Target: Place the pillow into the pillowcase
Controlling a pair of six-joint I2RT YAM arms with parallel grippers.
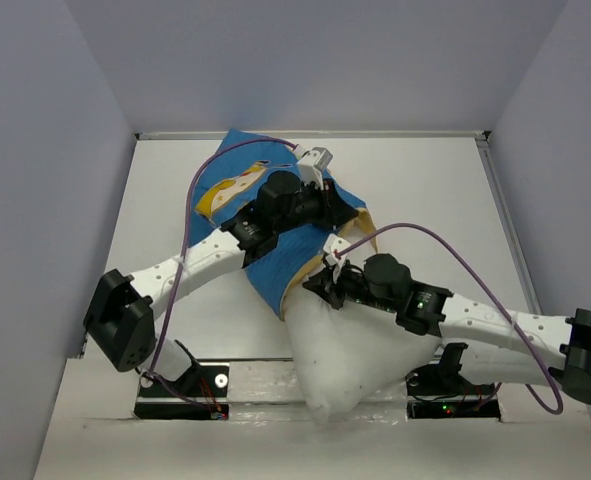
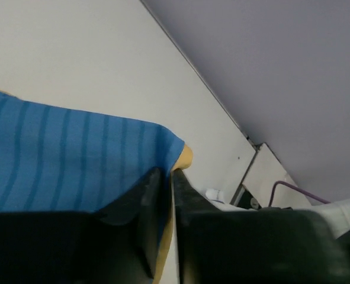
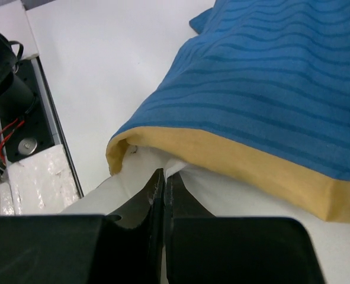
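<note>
The blue striped pillowcase point(image 1: 287, 252) with a mustard-yellow lining lies at the table's middle back. The white pillow point(image 1: 360, 352) lies in front of it, its far end inside the pillowcase's open mouth. My left gripper point(image 1: 347, 210) is shut on the pillowcase's edge; in the left wrist view point(image 2: 167, 173) blue and yellow cloth point(image 2: 74, 154) sits pinched between the jaws. My right gripper point(image 1: 327, 275) is shut on a fold of the pillow point(image 3: 234, 189) right at the yellow rim point(image 3: 251, 168) of the opening, as the right wrist view point(image 3: 164, 173) shows.
Grey walls point(image 1: 55, 140) enclose the white table point(image 1: 425, 190) on three sides. Both arm bases point(image 1: 185, 390) stand at the near edge, with purple cables point(image 1: 475, 270) looping over the arms. The pillow's near end overhangs the front edge.
</note>
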